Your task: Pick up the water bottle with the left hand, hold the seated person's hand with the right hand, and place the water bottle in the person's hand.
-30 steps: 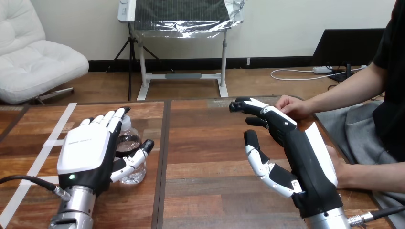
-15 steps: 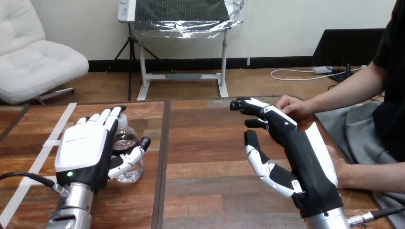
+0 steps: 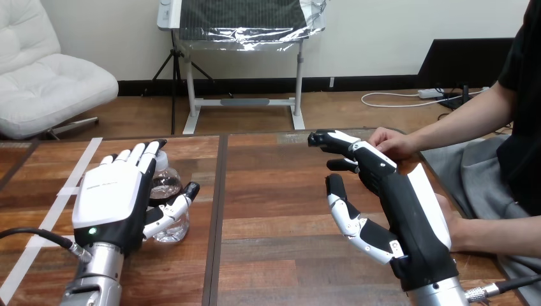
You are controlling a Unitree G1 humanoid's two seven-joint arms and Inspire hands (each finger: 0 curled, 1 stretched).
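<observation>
A clear water bottle (image 3: 170, 189) with a white cap stands upright on the wooden table (image 3: 274, 191) at the left. My left hand (image 3: 108, 201) is up against its left side, fingers straight past the cap and thumb across the bottle's front, open. My right hand (image 3: 399, 204) hovers edge-up at the right, open, fingers straight and thumb spread. The person's far hand (image 3: 390, 141) is just behind my right knuckles. The person's near hand (image 3: 454, 224) lies behind my right palm, partly hidden; I cannot tell if they touch.
White tape strips (image 3: 73, 185) cross the table at the far left. A dark seam (image 3: 220, 191) runs down the table between my two hands. The person's forearms come in over the table's right edge.
My left hand has drifted a little left and forward, and the bottle stands slightly further left with it. The right hand and the person's hands have not moved.
</observation>
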